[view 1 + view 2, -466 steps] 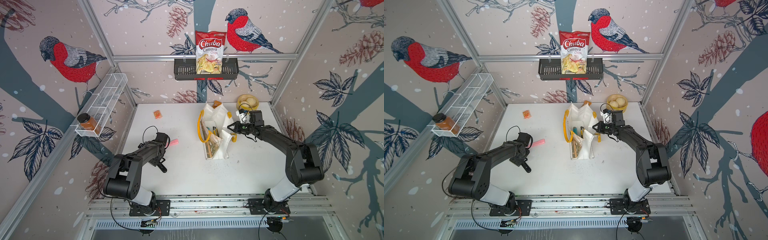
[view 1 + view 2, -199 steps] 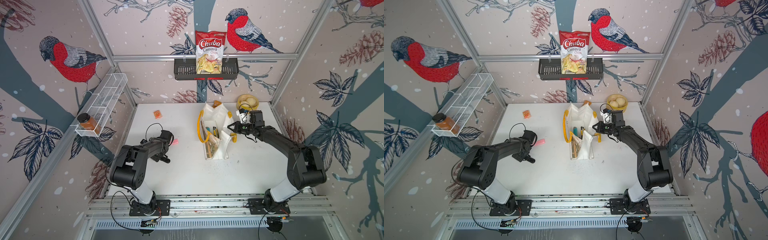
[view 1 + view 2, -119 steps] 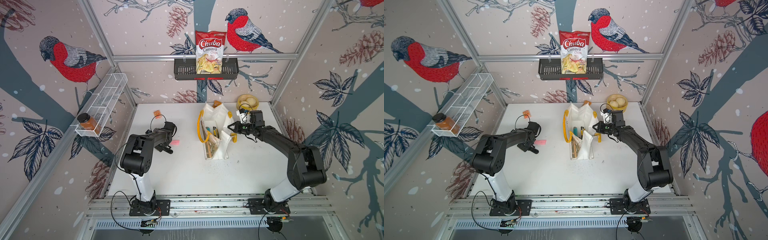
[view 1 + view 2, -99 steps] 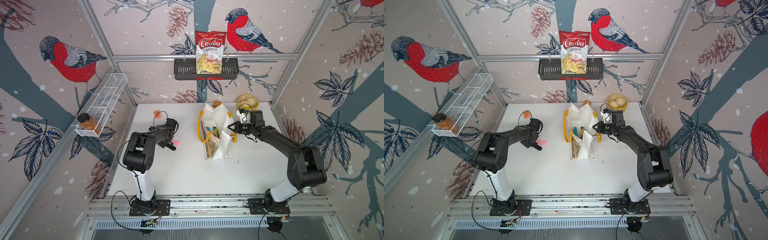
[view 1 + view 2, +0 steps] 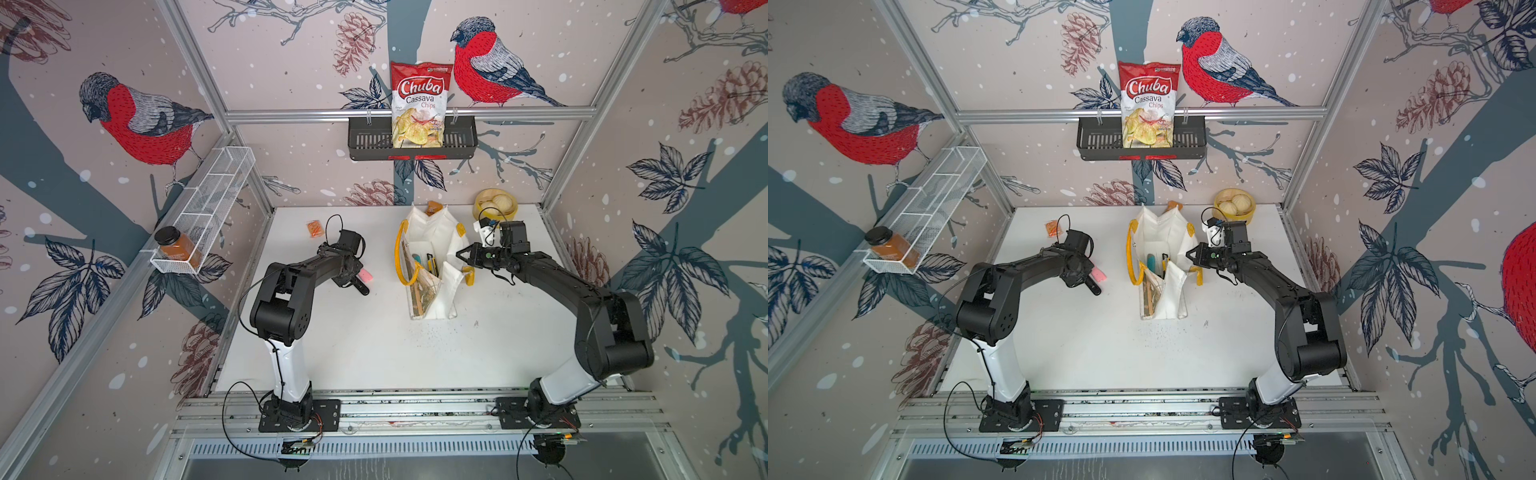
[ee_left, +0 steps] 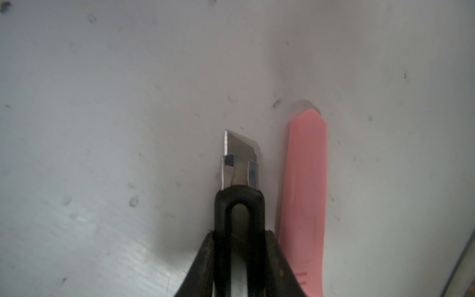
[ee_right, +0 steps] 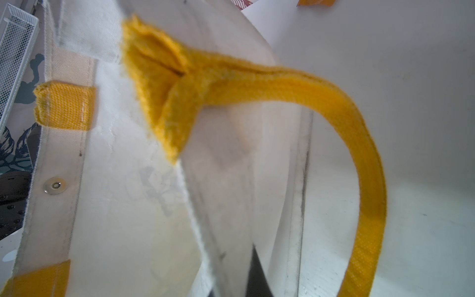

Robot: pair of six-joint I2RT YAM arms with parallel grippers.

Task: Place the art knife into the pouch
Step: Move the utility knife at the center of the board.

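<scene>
While the right pincer [image 5: 462, 256] pinches the pouch [image 5: 432, 232] rim, knives upright inside, left pincer [image 6: 240, 259] clamps a black knife [image 6: 239, 164].

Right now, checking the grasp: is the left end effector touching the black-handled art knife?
Touching: the left wrist view shows the left end effector clamped around the black-handled art knife.

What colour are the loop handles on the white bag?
Yellow; the handle on the bag shows best in the right wrist view.
</scene>
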